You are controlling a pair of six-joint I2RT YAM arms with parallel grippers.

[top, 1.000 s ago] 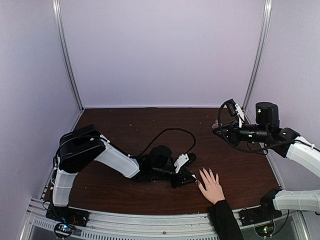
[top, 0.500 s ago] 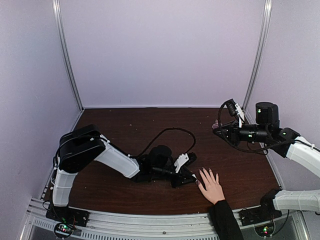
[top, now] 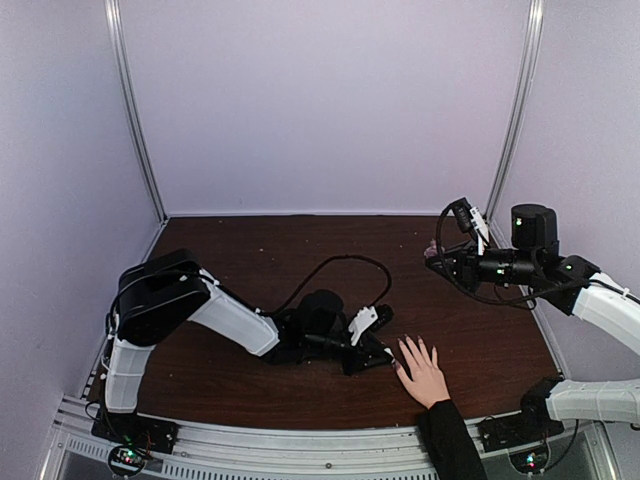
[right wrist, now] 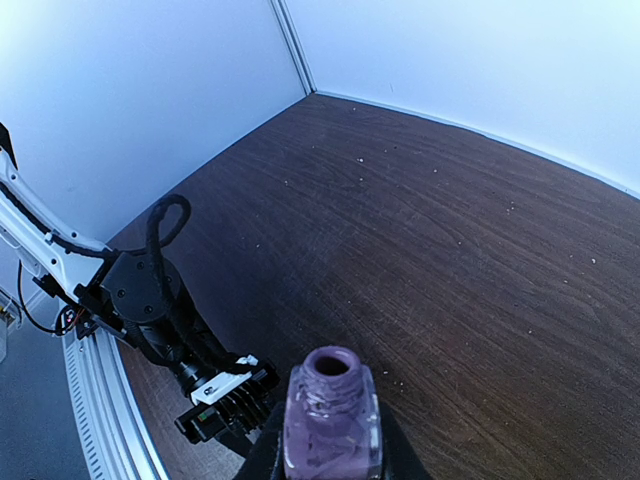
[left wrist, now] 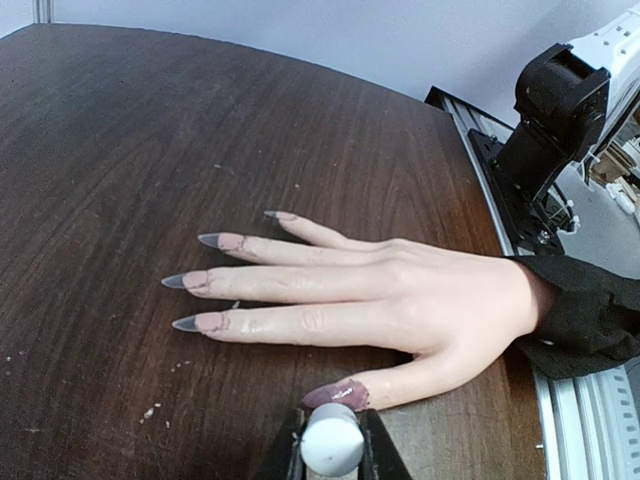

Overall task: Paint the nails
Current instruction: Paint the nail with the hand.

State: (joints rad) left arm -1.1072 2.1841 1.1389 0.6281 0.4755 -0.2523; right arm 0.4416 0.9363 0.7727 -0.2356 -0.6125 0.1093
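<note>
- Dark brown wood-grain table (top: 300, 250), top view: the light-skinned hand (top: 424, 372) lies flat near the front edge, with a black sleeve (top: 450, 440) in front of it. The left fingers (top: 380, 353) sit low at its thumb side. The right fingers (top: 432, 256) hang raised, closed on a bottle.
- Left wrist view: the left fingers (left wrist: 332, 440) are clenched on a round white brush handle (left wrist: 332, 447). The nails (left wrist: 190, 281) are long, pointed and grey-tipped. Mauve covers the thumb nail (left wrist: 335, 394) and is patchy on the others. Judged: thumb coat in hand; next needs light strokes kept off the skin.
- Right wrist view: the right fingers (right wrist: 330, 440) grasp an uncapped, square glass bottle (right wrist: 333, 420) of purple polish, upright.
</note>
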